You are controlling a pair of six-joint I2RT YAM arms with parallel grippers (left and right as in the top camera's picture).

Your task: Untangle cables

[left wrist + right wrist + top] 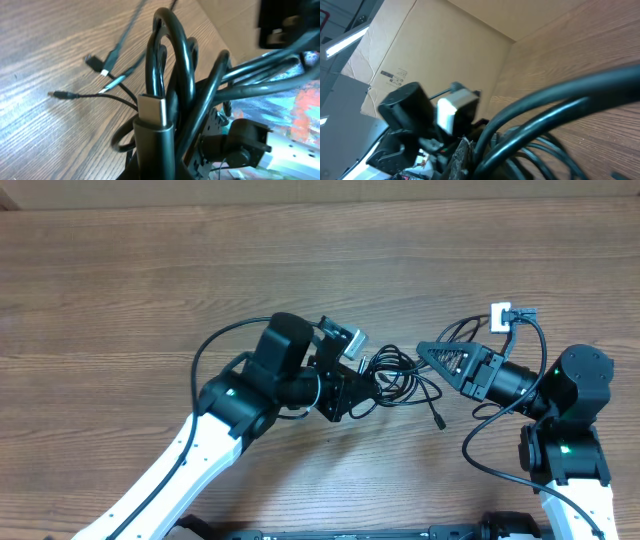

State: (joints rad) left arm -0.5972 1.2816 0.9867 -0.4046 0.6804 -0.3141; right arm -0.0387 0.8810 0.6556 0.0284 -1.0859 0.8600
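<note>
The cables (pixel 402 380) are bunched mid-worktop (pixel 150 280) between the left end effector (pixel 350 385) and right end effector (pixel 430 352). The left one is shut on the cables. Cord hides the right one, so I cannot tell its grip. Best to pull apart slowly, watching the loose plug (pixel 440 423) for snags.

We see a brown wooden table (pixel 150 280), its grain running left to right. The cables (pixel 400 380) form one black tangle near the middle, loops overlapping; we cannot tell how much of it, if any, rests on the wood. One thin end trails out toward the robot's side and finishes in a small plug (pixel 440 421) hanging in the air. From the left wrist we make out several more thin ends hanging above the wood, among them a dark plug (pixel 92 61) and a slim tip (pixel 56 94).
</note>
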